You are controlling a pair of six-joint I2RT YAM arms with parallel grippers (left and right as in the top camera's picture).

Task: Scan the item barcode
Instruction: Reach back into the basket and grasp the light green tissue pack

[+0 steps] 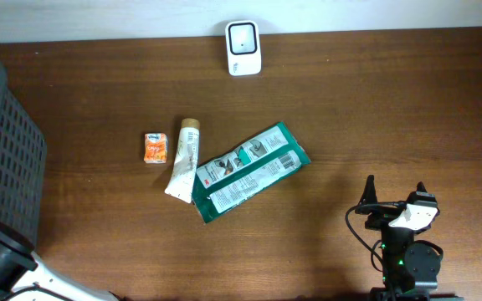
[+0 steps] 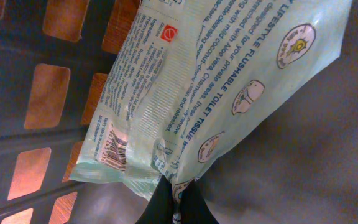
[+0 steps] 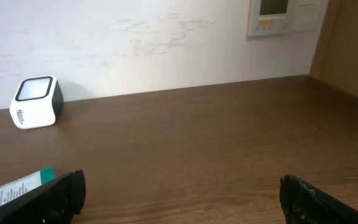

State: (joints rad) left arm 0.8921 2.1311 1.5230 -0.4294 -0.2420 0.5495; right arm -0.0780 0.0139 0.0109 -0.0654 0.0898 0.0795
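Tissue pouch (image 2: 229,93), glossy, crinkled, beside slotted basket wall (image 2: 17,140) | left fingers (image 2: 158,208) pinch its seam | right fingers (image 3: 51,198) spread apart

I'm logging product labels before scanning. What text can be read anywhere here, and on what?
"FLUSHABLE TOILET TISSUE": pale green pack, left wrist view.
"LIFESTYLE": same pack.
Its small print and barcode digits: too small to read.
Print on the green pouch, tube, orange packet and scanner: unreadable.
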